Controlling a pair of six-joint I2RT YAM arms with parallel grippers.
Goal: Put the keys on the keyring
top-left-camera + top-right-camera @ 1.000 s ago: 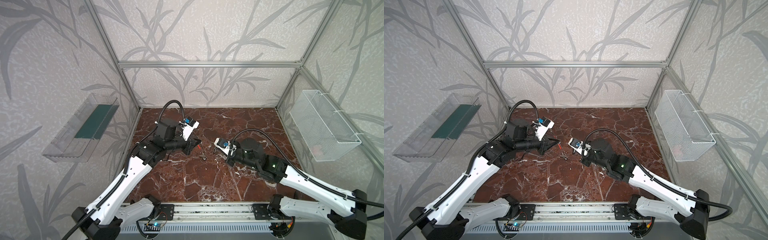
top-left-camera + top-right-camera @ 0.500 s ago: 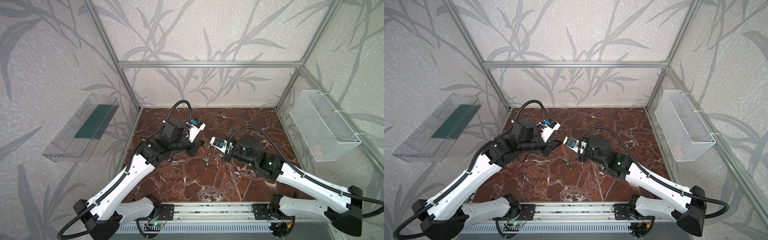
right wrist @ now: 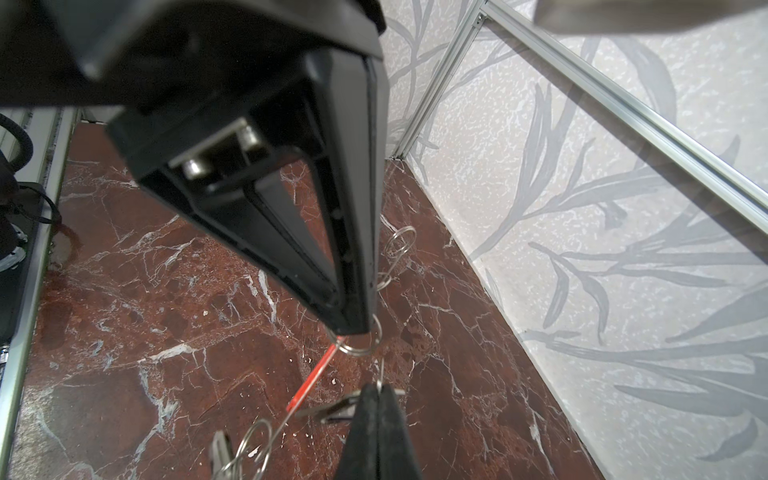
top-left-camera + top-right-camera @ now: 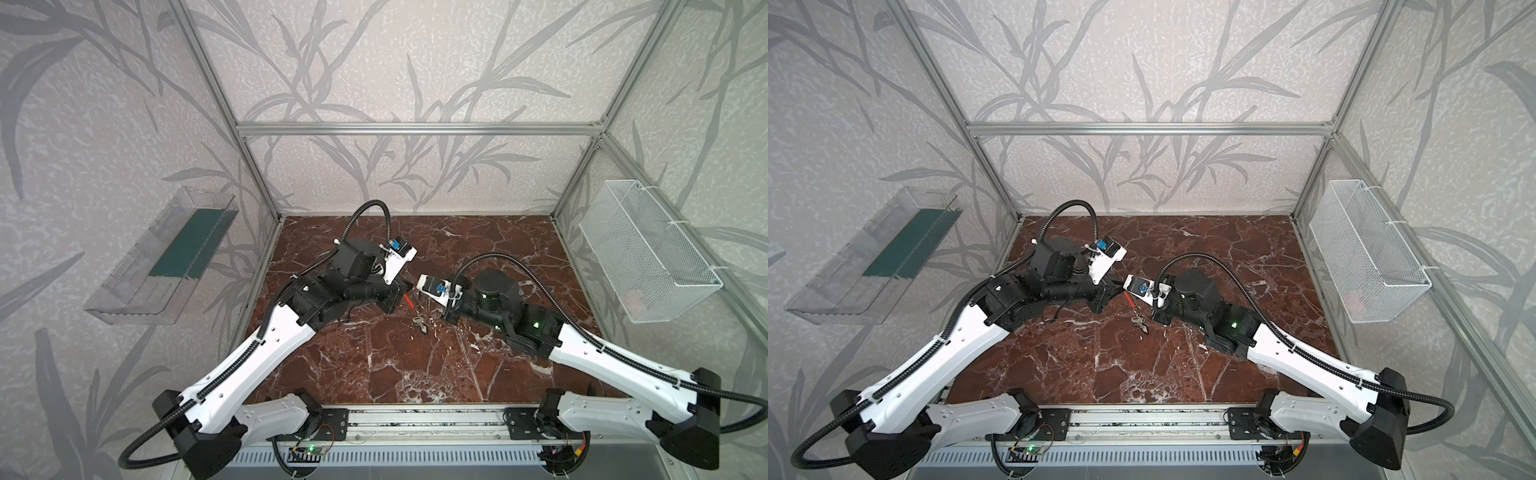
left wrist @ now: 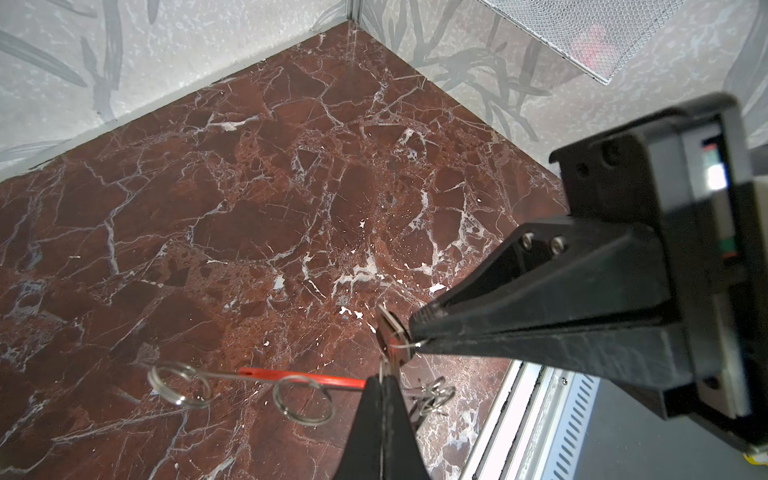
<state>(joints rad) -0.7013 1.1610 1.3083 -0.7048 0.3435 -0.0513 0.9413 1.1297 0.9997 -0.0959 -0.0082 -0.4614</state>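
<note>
We fear a tug-apart at centre: the left gripper (image 5: 384,376), clamped tight on the red end of the keyring (image 5: 299,376), and the right gripper (image 5: 415,331), pinched closed on the loop of one key (image 5: 390,331), could bend or drop it. We count two grippers, one keyring, one lifted key. We cannot count the keys (image 4: 420,322) bunched just nearer.

**Left arm** (image 4: 266,349) and **right arm** (image 4: 615,365): white link shells, black joint housings, black bases. Black corrugated cable (image 4: 368,204) runs along each arm. White camera mount (image 4: 399,262) with blue part on each wrist. Green light (image 4: 537,323) on right arm. **Right gripper** (image 5: 417,332): black tapered fingers (image 5: 540,328), two silver screws (image 5: 528,238).
</note>
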